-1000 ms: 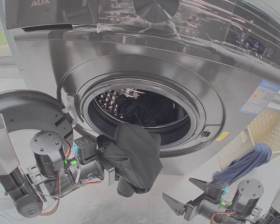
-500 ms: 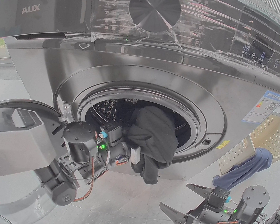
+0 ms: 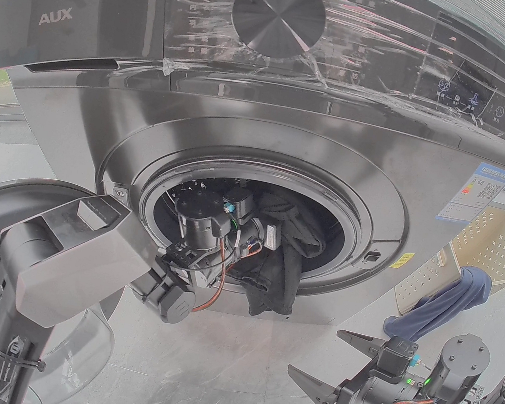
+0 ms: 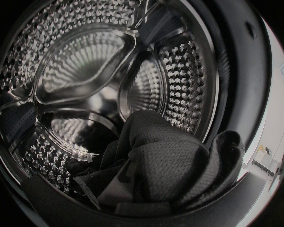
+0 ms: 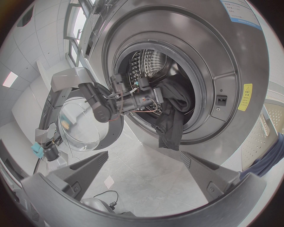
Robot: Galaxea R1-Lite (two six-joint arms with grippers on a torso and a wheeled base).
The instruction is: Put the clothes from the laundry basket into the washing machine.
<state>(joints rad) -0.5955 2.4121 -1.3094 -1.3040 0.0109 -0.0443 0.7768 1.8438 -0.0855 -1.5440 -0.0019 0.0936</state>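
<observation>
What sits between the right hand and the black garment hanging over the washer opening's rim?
Only bare grey floor, in the head and right wrist views; no object separates the right hand from the black garment.

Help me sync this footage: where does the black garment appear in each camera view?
Head view: the black garment is at the centre, draped over the lower edge of the opening rim, its tail hanging outside.
Left wrist view: the garment is close up, bunched at the front of the drum.
Right wrist view: the garment hangs out of the opening.
Shared landmark: the round opening rim.
</observation>
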